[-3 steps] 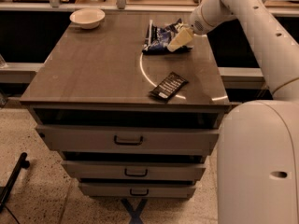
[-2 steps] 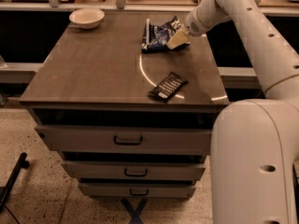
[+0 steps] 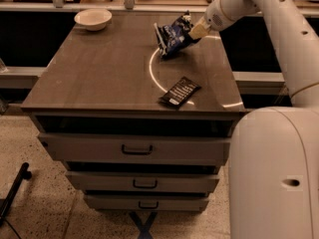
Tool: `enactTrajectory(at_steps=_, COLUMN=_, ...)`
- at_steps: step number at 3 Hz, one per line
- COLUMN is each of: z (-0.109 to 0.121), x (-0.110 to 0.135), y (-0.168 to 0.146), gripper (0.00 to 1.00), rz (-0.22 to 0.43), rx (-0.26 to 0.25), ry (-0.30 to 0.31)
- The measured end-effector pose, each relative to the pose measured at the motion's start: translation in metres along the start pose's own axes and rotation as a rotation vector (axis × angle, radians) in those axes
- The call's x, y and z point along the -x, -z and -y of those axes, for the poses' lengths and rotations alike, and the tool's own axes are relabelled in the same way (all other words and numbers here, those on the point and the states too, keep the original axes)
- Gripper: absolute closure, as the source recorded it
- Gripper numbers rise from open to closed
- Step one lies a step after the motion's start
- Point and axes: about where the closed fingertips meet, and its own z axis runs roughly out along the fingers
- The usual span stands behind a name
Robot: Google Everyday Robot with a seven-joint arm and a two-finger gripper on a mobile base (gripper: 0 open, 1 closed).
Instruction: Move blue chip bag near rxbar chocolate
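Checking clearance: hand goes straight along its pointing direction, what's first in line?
The blue chip bag, held in the hand at the far right of the table; beyond it probably tabletop, depth unclear.

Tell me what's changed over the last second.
The gripper, shut on the right edge of the blue chip bag, has risen slightly at the table's far right, tipping the bag more upright. The rxbar chocolate and the white bowl stayed put.

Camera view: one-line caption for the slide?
End effector grips the bag at the far side of the table; the bar lies apart, nearer the front edge.
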Motion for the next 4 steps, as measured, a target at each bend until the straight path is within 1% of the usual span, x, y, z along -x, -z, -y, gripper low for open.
enactTrajectory(at_steps=1, z=0.002, x=0.004, y=0.038, gripper=1.0, rz=0.054, rx=-0.005, ry=0.051)
enactTrajectory(at_steps=2, z=-0.015, x=-0.002, y=0.087, gripper=1.0, rz=0.175, rx=0.03, ry=0.046)
enactTrajectory(at_steps=3, z=-0.042, x=-0.012, y=0.095, gripper=1.0, rz=0.211, rx=0.088, ry=-0.027)
enactTrajectory(at_steps=4, z=-0.084, x=-0.003, y=0.086, gripper=0.74, rz=0.19, rx=0.13, ry=-0.091)
